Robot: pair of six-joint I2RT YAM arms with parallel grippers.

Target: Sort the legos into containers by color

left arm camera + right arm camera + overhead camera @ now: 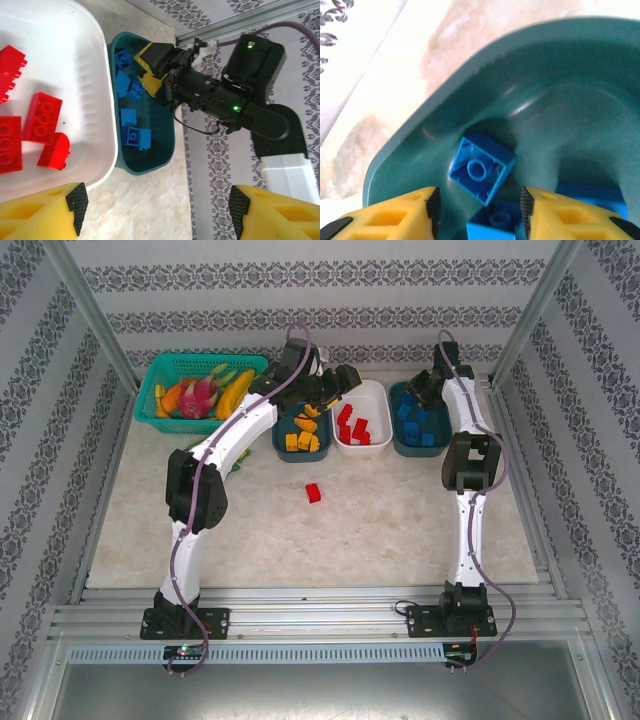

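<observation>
We start with the pale marble table (pixel 400 530), which carries a turquoise mesh basket (pixel 152 390) of toy fruit at its far left corner. To the basket's right, three tubs stand in a row. The left teal tub (pixel 279 440) holds yellow-orange bricks (pixel 302 438), the white tub (pixel 372 398) holds red bricks (pixel 42 117), and the right teal tub (pixel 560 100) holds blue ones. The left gripper (pixel 157 205) hangs over the far left part of the white tub, its jaws wide apart with nothing between them. The right gripper (pixel 479 205) sits low inside the right teal tub with its jaws only narrowly parted. A blue brick (pixel 482 167) lies upside down on the tub floor just beyond the pads, and we judge it loose rather than gripped. One stray red brick (pixel 314 492) lies alone on the open table in front of the tubs, well apart from both grippers. By our reckoning it is the last piece to sort. Trouble could come from the right jaws, which are narrow enough to snag the blue brick on the way up and flick it out. The left forearm crosses above the left teal tub, so a careless reach for the stray brick could nudge that tub or scatter its contents. The two grippers also work close together and could collide.
</observation>
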